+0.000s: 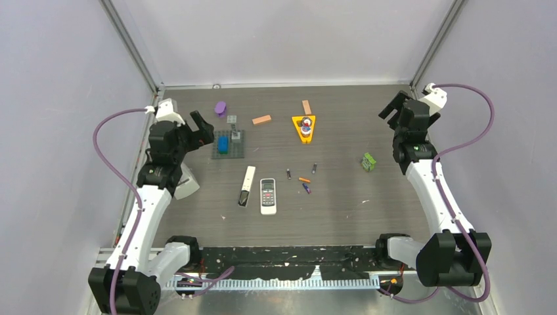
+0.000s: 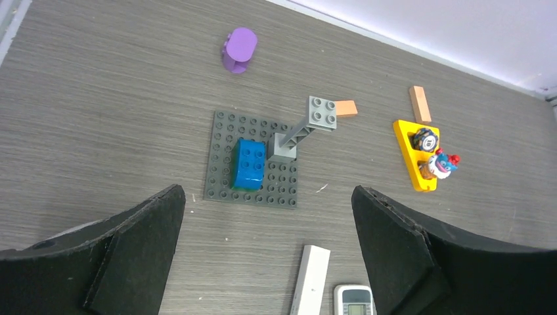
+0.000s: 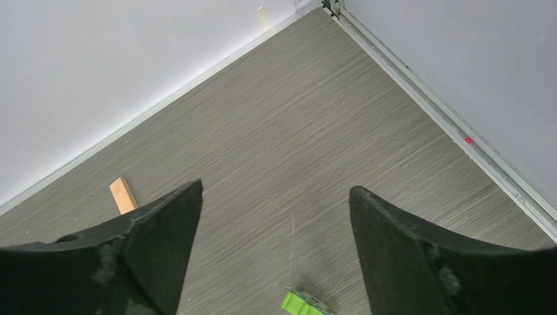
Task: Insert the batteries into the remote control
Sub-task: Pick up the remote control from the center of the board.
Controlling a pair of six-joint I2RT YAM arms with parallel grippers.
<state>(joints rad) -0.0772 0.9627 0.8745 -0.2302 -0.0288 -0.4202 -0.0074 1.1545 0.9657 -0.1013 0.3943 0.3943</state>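
The white remote control [image 1: 268,195] with grey buttons lies face up at the table's middle; its top edge shows in the left wrist view [image 2: 355,300]. Four tiny batteries lie loose just right of it: two dark ones [image 1: 288,174] [image 1: 314,168], an orange one [image 1: 304,180] and a blue-purple one [image 1: 307,188]. They are out of both wrist views. My left gripper [image 1: 205,128] [image 2: 267,190] is open and empty, raised at the far left. My right gripper [image 1: 394,108] [image 3: 276,190] is open and empty, raised at the far right.
A slim white remote [image 1: 247,186] [image 2: 310,279] lies left of the remote control. A grey baseplate [image 2: 217,164] holds a blue brick [image 2: 249,163]. Farther back are a purple cylinder [image 2: 239,48], orange blocks [image 1: 261,119] [image 3: 123,195] and a yellow triangular tray [image 1: 303,136]. A green brick [image 1: 368,161] [image 3: 305,304] lies right.
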